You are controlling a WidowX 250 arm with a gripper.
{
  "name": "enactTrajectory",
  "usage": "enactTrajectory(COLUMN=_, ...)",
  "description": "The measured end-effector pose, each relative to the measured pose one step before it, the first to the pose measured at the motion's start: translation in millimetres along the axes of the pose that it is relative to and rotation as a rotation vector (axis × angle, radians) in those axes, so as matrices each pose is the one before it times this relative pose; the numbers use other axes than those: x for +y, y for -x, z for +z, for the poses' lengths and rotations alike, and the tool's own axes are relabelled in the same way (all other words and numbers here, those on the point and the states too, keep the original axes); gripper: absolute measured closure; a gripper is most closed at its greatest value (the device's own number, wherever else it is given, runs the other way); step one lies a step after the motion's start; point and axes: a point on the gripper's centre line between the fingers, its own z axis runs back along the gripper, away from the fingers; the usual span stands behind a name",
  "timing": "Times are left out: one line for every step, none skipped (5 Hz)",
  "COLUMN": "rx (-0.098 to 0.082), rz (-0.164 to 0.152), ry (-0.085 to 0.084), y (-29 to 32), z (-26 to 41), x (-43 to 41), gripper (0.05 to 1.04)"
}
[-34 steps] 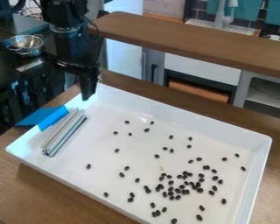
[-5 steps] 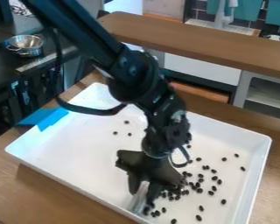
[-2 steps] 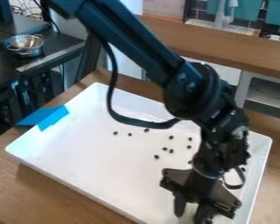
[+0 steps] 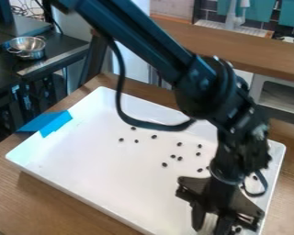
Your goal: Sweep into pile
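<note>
The black two-finger gripper (image 4: 210,226) is hanging over the near right part of the shallow white rectangular tray (image 4: 106,179), its fingers closing around what appears to be a pale, silvery bar (image 4: 206,222), though the lower end is hard to make out. Small dark oval beans (image 4: 165,164) are lying scattered across the middle and far part of the tray, well apart from the gripper, while a few more are showing right beside its fingers and one is sitting near the right wall. The bar is standing in as the sweeping tool, so its grip is mattering most: if it is being held off-centre, drag against the floor could be twisting it until beans are slipping past its ends. Riding too high, it would be passing over them; pressing too hard, it would be catching and shoving the whole tray along the brown wooden table (image 4: 54,202), perhaps lifting the blue tape (image 4: 47,123) at the far left edge. Pushing close to the wall could be jamming the bar or flicking beans over the rim.
</note>
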Motion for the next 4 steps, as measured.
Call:
enactTrajectory(rx=-0.0196, rz=0.0543, ry=0.031, y=-16.78, z=18.35, x=40.11, gripper=0.745)
enactTrajectory(rx=-0.0281, rz=0.0121, ry=0.0458, y=-16.33, z=27.91, x=41.27, gripper=0.745)
enactTrajectory(rx=-0.004, rz=-0.009, ry=0.0068, y=-13.1, z=8.19, x=46.72, gripper=0.745)
enactTrajectory(rx=-0.0248, rz=0.0105, ry=-0.0238, y=-22.66, z=-2.63, x=49.54, gripper=0.745)
